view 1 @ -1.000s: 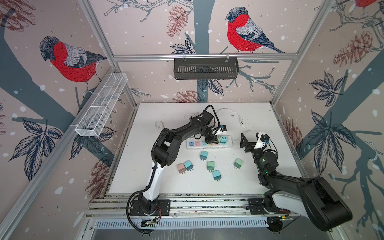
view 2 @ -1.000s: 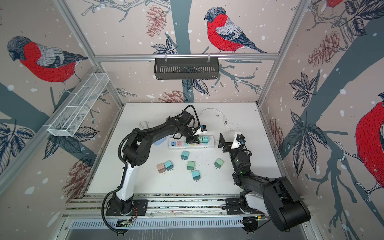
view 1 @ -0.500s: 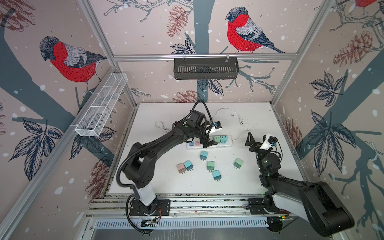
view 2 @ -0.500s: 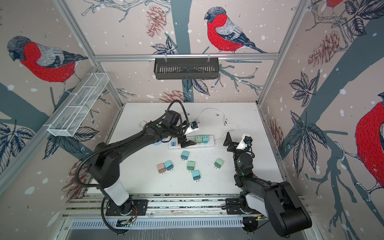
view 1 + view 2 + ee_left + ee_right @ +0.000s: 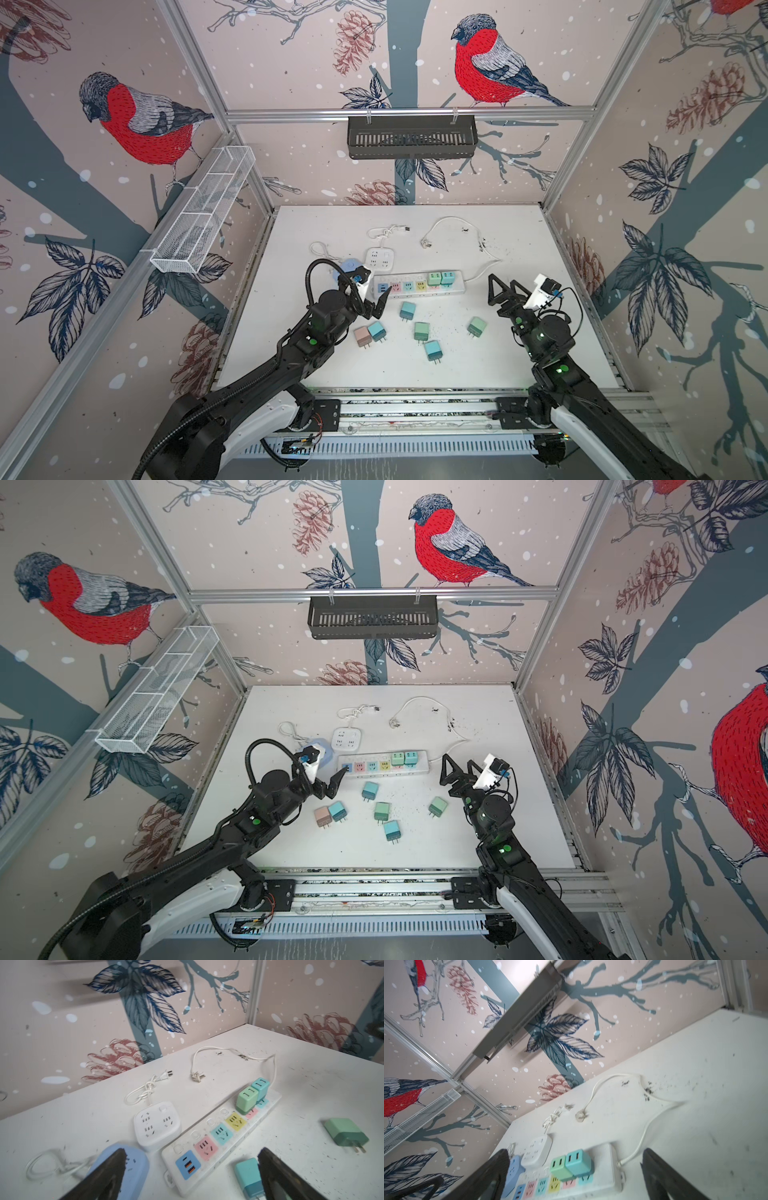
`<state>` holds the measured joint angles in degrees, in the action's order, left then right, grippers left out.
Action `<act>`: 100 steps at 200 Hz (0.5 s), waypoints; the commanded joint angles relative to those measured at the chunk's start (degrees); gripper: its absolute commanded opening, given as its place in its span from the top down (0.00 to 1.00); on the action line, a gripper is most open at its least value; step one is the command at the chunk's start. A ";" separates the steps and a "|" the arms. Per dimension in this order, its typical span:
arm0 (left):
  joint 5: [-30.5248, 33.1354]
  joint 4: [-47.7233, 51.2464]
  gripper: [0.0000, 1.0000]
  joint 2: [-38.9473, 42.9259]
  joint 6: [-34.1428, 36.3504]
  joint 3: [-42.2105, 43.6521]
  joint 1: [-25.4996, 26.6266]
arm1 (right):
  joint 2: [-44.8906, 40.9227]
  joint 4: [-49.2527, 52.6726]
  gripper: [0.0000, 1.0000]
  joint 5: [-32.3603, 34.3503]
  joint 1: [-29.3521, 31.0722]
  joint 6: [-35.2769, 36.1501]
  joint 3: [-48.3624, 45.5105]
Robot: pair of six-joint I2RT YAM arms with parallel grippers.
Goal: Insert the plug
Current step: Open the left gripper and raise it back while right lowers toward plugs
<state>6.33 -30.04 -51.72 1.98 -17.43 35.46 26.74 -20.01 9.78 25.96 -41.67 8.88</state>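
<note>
1. The white table (image 5: 519, 361) carries everything; its surface is scuffed with dark marks.
2. The left claw (image 5: 193, 1153) stands wide open and holds nothing. It hangs over the blue end of the power strip (image 5: 415, 287). In its wrist view one finger (image 5: 108, 1169) shows in front of the blue round socket (image 5: 137, 1167), and the other shows beside a loose teal plug (image 5: 248, 1174). That finger does not touch it.
3. The right claw (image 5: 503, 280) is also wide open and empty. It is raised near the cord end of the strip, apart from it.
4. The power strip is long and white and lies across the middle of the table. Its sockets are coloured blue, pink, teal and yellow.
5. The square white socket (image 5: 380, 258) lies just behind the strip, next to the blue round one.
6. A green plug (image 5: 247, 1098) and a teal plug (image 5: 259, 1086) stand upright, side by side. They are inserted in the two sockets nearest the cord.
7. Six loose plugs (image 5: 421, 331) lie on the table in front of the strip, between the two arms: one pink, the others teal or green.
8. Any print on the strip and the plugs is too small for us to read.
</note>
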 commanded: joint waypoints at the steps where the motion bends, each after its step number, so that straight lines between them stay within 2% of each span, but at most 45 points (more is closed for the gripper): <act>1: 10.33 -11.30 0.02 2.88 -9.20 4.69 -0.09 | -0.72 21.76 0.00 8.38 4.47 -9.73 3.71; 14: 9.83 -13.19 0.02 3.42 -10.51 7.14 -0.04 | 1.15 26.15 0.00 8.24 6.58 -12.07 5.34; 27: 10.46 -14.73 0.02 3.05 -8.57 9.33 0.02 | 3.72 28.67 0.02 9.03 9.26 -14.76 5.92; 34: 16.36 -13.45 0.02 2.53 -11.15 9.56 -0.05 | 5.25 28.71 0.02 10.15 11.28 -16.15 5.60; 43: 26.61 -10.13 0.02 1.78 -19.13 9.18 -0.08 | 7.68 28.45 0.02 12.87 14.46 -18.16 5.06; 50: 31.12 -7.74 0.02 1.16 -20.07 8.62 -0.13 | 9.34 28.44 0.02 14.84 16.80 -19.38 5.00; 62: 29.02 -4.29 0.02 1.04 -18.30 7.79 -0.13 | 12.52 29.99 0.03 18.78 20.44 -22.14 5.78; 74: 27.68 -4.95 0.02 0.48 -18.12 8.95 -0.13 | 15.27 32.36 0.03 23.11 24.09 -26.18 6.43; 91: 32.42 -11.00 0.03 -1.12 -19.56 13.10 -0.16 | 18.21 31.04 0.03 23.71 27.28 -26.37 6.44; 100: 30.62 -14.59 0.03 -1.19 -17.65 14.48 -0.05 | 20.47 31.19 0.03 23.12 28.02 -25.96 7.19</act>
<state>32.23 -37.26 -52.07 -14.61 -6.48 35.42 43.24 9.47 28.10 51.59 -64.01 14.79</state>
